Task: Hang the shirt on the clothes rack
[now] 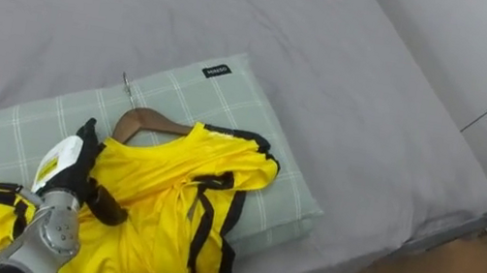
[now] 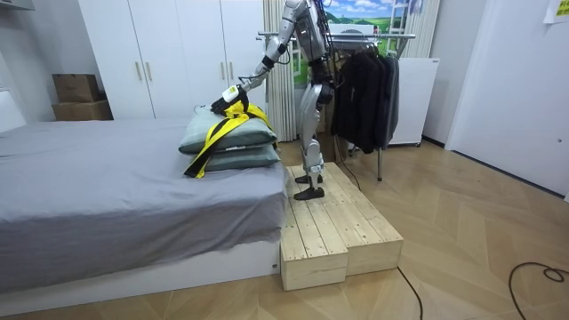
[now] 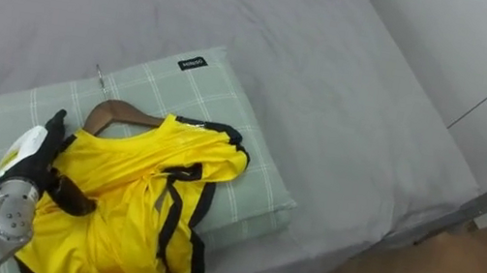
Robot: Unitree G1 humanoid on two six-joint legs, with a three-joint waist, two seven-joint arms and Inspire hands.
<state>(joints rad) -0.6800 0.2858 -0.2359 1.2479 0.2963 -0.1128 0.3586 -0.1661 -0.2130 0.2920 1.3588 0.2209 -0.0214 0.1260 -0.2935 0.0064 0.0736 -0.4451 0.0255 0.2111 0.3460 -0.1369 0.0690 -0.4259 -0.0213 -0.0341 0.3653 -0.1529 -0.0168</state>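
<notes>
A yellow shirt with black trim (image 1: 166, 193) lies on a pale green checked pillow (image 1: 230, 95) at the bed's near edge. A brown wooden hanger (image 1: 153, 122) is threaded into its neck, and the metal hook (image 1: 128, 89) points toward the far side of the pillow. My left hand (image 1: 71, 160) comes in from the lower left and rests on the shirt's left shoulder just below the hanger, fingers straight and thumb spread to the right. In the room view I stand on a wooden platform beside the bed, left arm stretched out to the shirt (image 2: 233, 120).
The grey bed (image 1: 329, 91) drops off to bare floor at the lower right. Behind me a rack with dark clothes (image 2: 364, 89) stands by the wall. The wooden platform (image 2: 333, 227) lies along the bed's side, and white wardrobes (image 2: 178, 53) stand behind the bed.
</notes>
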